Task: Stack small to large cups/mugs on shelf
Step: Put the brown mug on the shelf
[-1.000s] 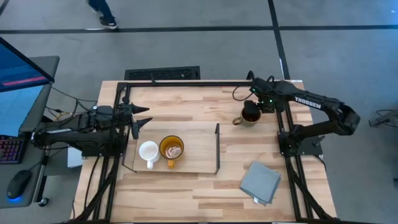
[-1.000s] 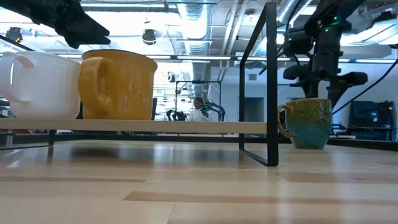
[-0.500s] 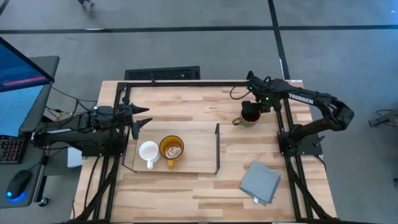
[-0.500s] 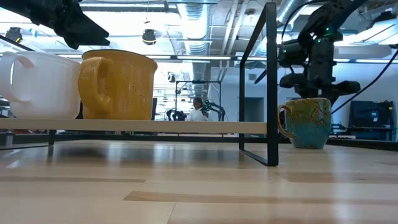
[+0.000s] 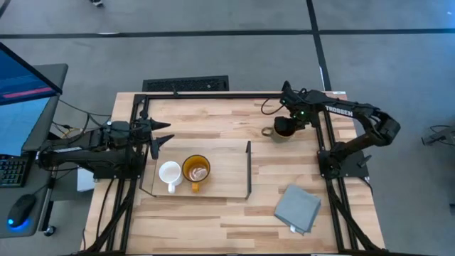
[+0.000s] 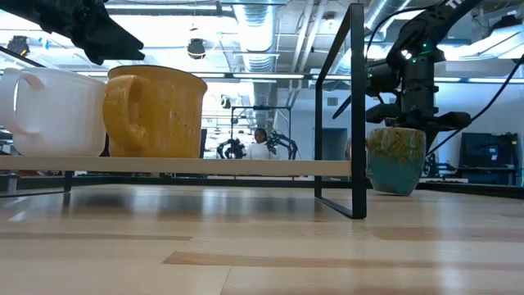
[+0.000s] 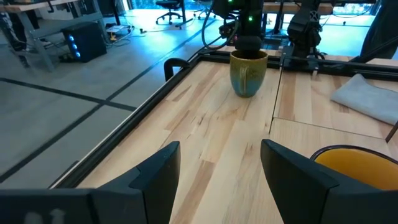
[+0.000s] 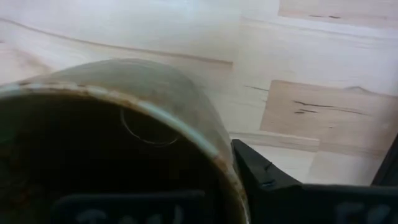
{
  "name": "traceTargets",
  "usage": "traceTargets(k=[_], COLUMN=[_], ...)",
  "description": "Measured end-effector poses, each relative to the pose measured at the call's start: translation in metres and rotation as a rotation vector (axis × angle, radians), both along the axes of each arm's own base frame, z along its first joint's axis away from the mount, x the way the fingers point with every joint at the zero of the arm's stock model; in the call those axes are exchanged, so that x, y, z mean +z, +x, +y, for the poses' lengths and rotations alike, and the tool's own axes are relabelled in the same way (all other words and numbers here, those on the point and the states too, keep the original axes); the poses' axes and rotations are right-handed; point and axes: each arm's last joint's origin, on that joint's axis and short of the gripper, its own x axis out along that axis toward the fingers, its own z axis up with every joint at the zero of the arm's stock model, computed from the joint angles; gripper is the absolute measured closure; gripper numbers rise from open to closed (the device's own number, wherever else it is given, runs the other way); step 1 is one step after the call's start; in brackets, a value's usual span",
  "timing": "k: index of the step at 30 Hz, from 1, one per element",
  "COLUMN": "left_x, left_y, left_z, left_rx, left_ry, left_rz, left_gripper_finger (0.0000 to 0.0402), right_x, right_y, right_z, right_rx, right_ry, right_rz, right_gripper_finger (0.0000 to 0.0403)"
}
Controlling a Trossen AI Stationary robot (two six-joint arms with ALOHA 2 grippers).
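Fingers (image 8: 267, 180) of right gripper (image 5: 288, 121) straddling rim of olive mug (image 5: 282, 129), on worktop (image 5: 213, 213) beyond shelf (image 5: 227, 188); grip uncertain. Left gripper (image 5: 160, 137) open beside shelf. White mug (image 5: 169, 173) and yellow mug (image 5: 196, 169) shelved; olive one left. Grey cloth (image 5: 297, 208) nearby; workshop behind.

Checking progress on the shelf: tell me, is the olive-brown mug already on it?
No, the olive-brown mug sits on the table right of the shelf, which holds only the white mug and yellow mug.
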Motion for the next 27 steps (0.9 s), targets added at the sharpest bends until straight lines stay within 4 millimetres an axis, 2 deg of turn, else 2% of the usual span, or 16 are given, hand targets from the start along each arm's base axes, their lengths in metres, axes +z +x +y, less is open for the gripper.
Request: traceTargets(k=[27], left_x=[0.0002], left_y=[-0.0001], left_z=[0.0005], left_rx=[0.018], left_ry=[0.004], left_rz=[-0.001], left_gripper_finger=[0.0186], right_x=[-0.0014], right_y=[0.0011], right_z=[0.0012], right_rx=[0.105], right_ry=[0.034], right_rz=[-0.045], right_gripper_finger=[0.0356])
